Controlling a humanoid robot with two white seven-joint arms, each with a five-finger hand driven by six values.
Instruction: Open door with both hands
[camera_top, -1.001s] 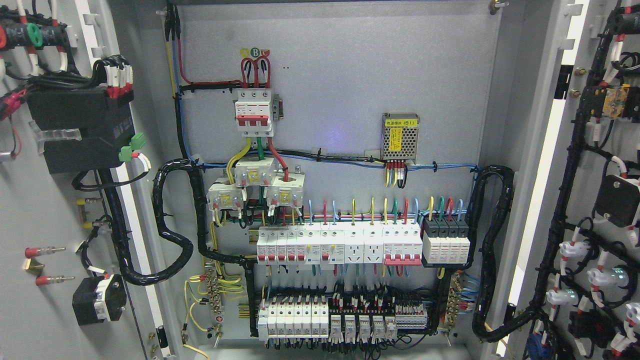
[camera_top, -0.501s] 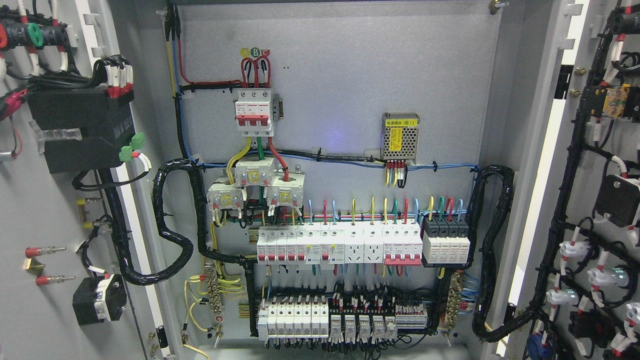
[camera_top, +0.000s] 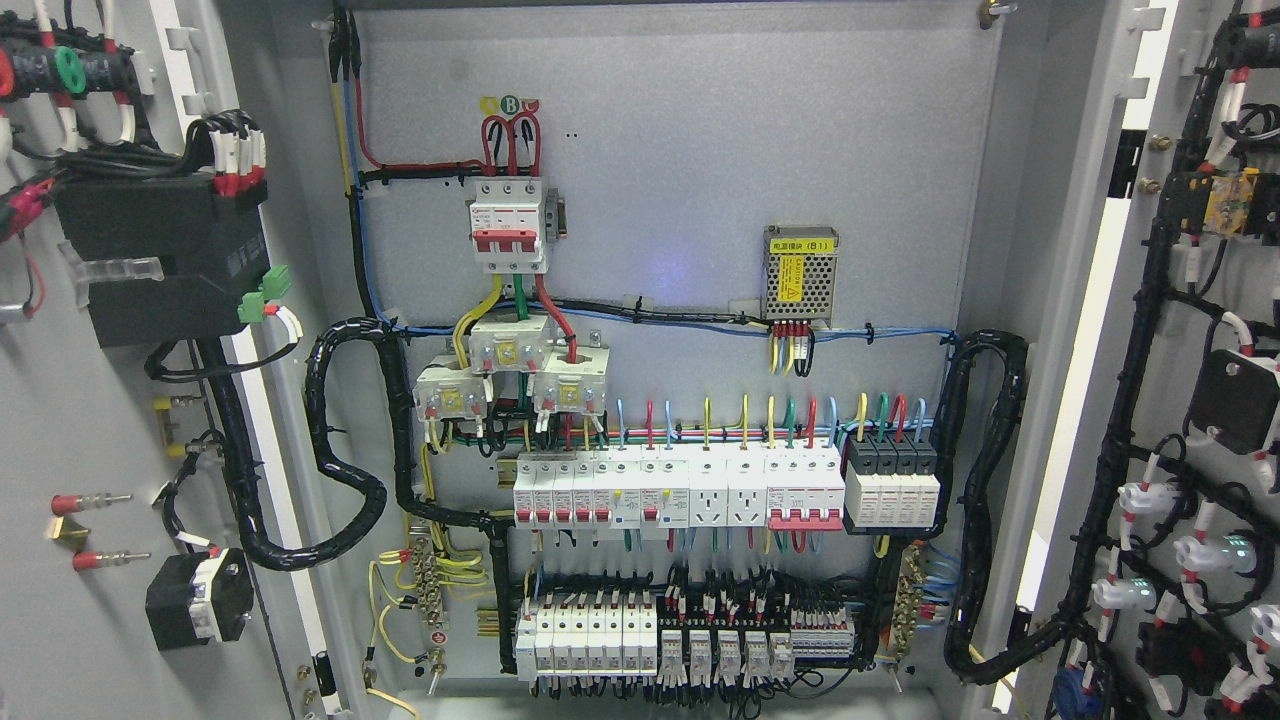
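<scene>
Two doors are standing swung wide at the edges of the head view, showing their grey inner faces: the left door is carrying a black box, bundled black cables and red-tipped studs, and the right door is carrying a run of black wiring with white and red connectors. Between them the cabinet back panel is facing the camera, with a red-and-white main breaker up top, a mesh-covered power supply beside it, and a breaker row lying lower down. Neither hand is showing anywhere, so their state cannot be told, nor can places be given relative to them.
</scene>
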